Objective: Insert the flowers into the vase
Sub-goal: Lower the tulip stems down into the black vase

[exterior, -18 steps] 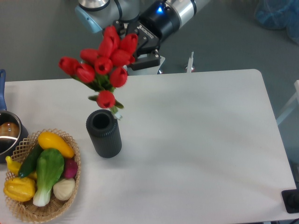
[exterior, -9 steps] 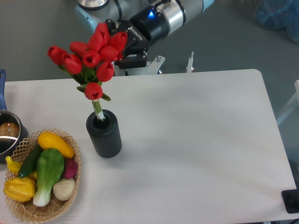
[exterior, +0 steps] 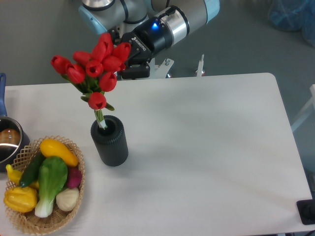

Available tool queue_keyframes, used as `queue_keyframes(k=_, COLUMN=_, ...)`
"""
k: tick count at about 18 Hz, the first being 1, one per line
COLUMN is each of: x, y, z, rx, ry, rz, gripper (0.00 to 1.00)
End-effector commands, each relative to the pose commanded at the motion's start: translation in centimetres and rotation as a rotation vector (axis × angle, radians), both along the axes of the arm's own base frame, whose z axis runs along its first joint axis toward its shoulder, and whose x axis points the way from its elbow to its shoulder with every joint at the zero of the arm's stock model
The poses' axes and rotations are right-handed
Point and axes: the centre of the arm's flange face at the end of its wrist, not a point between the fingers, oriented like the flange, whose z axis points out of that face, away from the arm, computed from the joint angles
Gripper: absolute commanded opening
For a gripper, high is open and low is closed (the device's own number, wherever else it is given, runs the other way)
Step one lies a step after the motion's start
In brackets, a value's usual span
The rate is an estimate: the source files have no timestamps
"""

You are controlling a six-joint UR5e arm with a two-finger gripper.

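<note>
The flowers point(exterior: 93, 69), a bunch of red tulips with closed buds and green leaves, stand in the upper left of the frame with their pale stems reaching down into the round mouth of the vase point(exterior: 109, 140). The buds fan out above and to the upper left of the vase, and one lower bud hangs just above its rim. The vase, dark and ribbed, stands upright on the white counter point(exterior: 206, 147), left of centre.

The arm comes in from the top of the frame, and the gripper point(exterior: 129, 63) sits right behind the upper right buds of the bunch. The tulips cover the fingertips, but it is still gripping the bunch.

In the lower left corner a wicker basket point(exterior: 34, 216) on the counter holds colourful vegetables point(exterior: 47, 179). At the left edge, just above the basket, part of a metal pot point(exterior: 9, 140) shows.
</note>
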Motion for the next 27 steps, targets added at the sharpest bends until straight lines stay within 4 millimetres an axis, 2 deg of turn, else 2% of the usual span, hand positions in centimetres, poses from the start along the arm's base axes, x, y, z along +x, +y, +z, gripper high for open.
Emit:
queue_keyframes(k=9, x=0.2, y=-0.3, z=-2.8, rx=-0.005, ry=0.023, rz=0.004, gripper=0.0)
queue_keyframes(k=15, x=0.4, y=-0.3, z=-6.2, rx=-0.058, ry=0.049, rz=0.007, gripper=0.0)
queue_keyframes(k=21, x=0.2, y=0.1, z=-9.2, rx=-0.144, ry=0.045, rz=0.0, gripper=0.16)
queue_keyframes(k=27, x=0.6, y=1.6, z=-12.7, rx=-0.172, ry=0.069, rz=-0.047, gripper=0.21)
